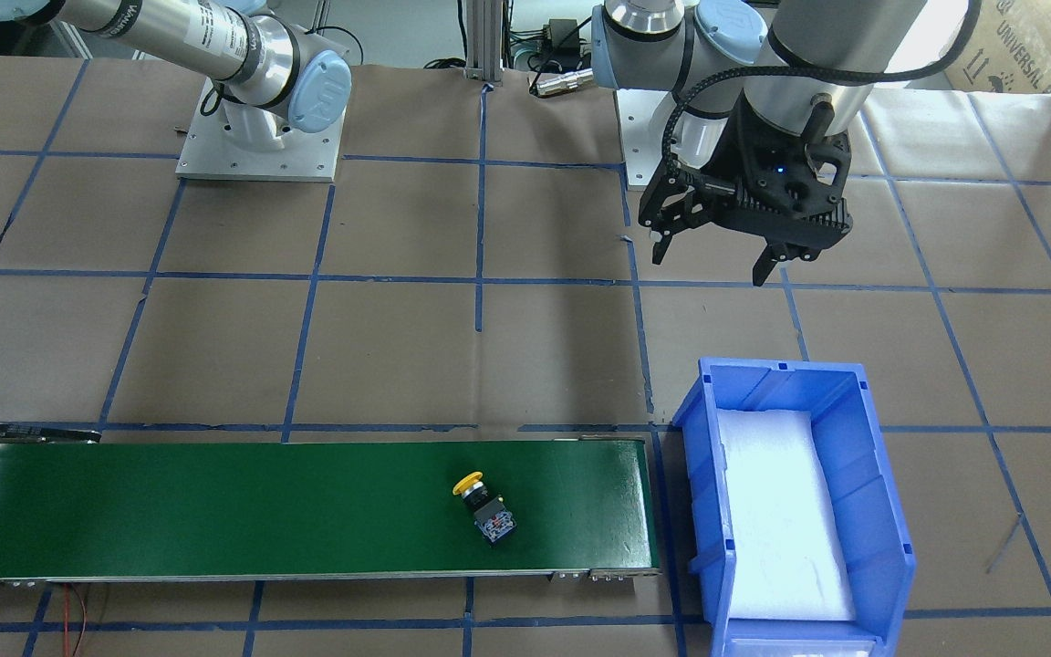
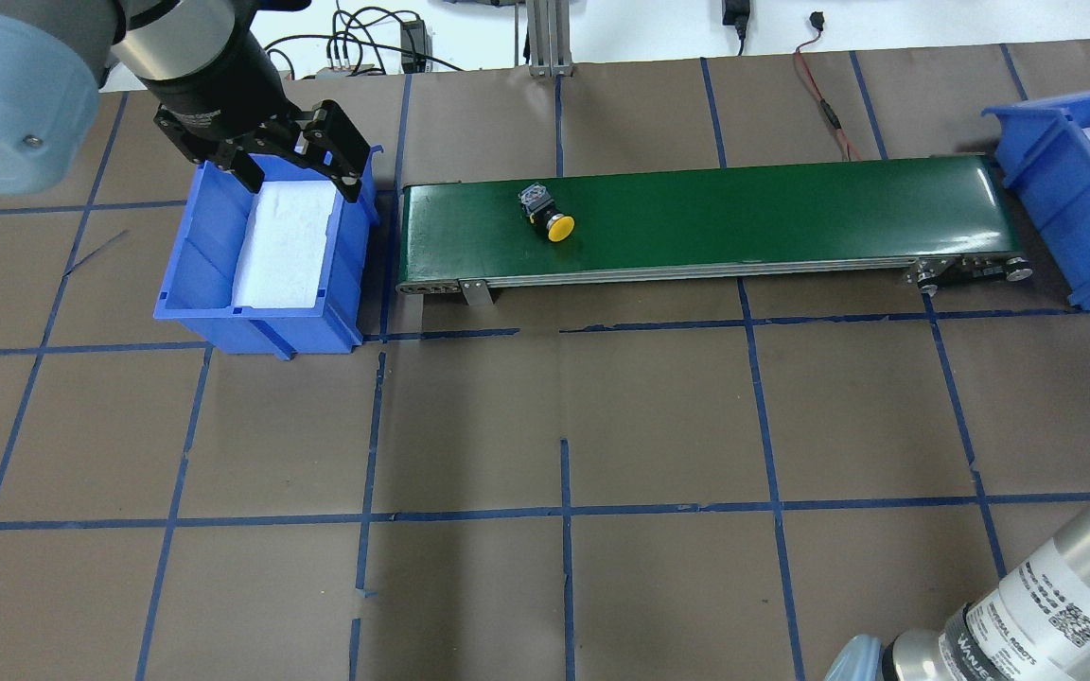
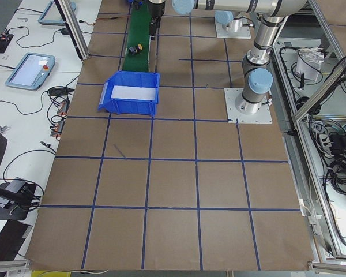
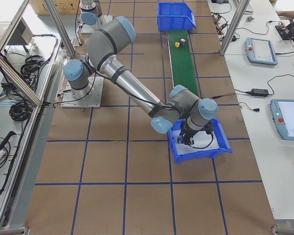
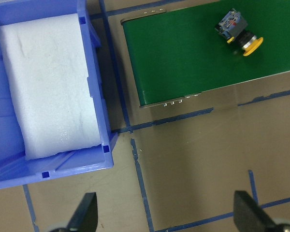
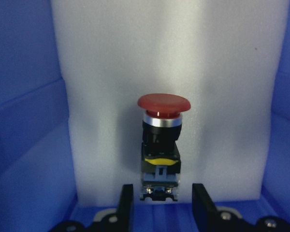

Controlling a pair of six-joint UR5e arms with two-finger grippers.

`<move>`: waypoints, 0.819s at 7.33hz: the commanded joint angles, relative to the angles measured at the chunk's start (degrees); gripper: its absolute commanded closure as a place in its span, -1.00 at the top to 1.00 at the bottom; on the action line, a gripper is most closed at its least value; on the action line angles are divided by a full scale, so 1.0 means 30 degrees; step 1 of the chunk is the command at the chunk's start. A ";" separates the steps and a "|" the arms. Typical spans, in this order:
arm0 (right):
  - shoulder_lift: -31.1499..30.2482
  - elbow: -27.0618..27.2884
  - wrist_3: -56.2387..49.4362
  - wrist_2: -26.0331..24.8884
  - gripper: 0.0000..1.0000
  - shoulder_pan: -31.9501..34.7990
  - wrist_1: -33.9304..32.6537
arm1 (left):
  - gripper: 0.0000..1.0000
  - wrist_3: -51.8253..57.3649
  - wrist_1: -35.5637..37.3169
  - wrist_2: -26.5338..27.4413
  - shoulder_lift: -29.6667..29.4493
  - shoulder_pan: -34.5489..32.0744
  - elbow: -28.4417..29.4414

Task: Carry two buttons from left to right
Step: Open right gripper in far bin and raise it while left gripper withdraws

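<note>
The yellow-capped button lies on its side on the green conveyor belt, near the end by the left blue bin; the left wrist view also has the button. My left gripper hangs open and holds nothing, above the table just off that bin's corner. The red-capped button lies on white foam in the right blue bin. My right gripper is down in that bin and open, with a finger on each side of the button's base and a small gap at both.
The left bin holds only a white foam pad. The belt runs between the two bins, and the right bin sits at its far end. Brown paper with blue tape lines covers the table.
</note>
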 commanded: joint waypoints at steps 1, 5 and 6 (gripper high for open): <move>-0.0183 -0.0088 -0.0029 0.0062 0.07 -0.0015 0.0058 | 1.00 0.0115 0.0034 0.0781 0.0357 0.0077 -0.0171; -0.2844 -0.0090 -0.0087 0.1138 0.11 0.1033 0.1023 | 1.00 0.0115 -0.0026 0.0637 -0.0082 0.0456 -0.0200; -0.3373 -0.0060 -0.0001 0.1263 0.14 0.2228 0.1025 | 1.00 0.0144 -0.0024 0.0635 -0.0025 0.0487 -0.0200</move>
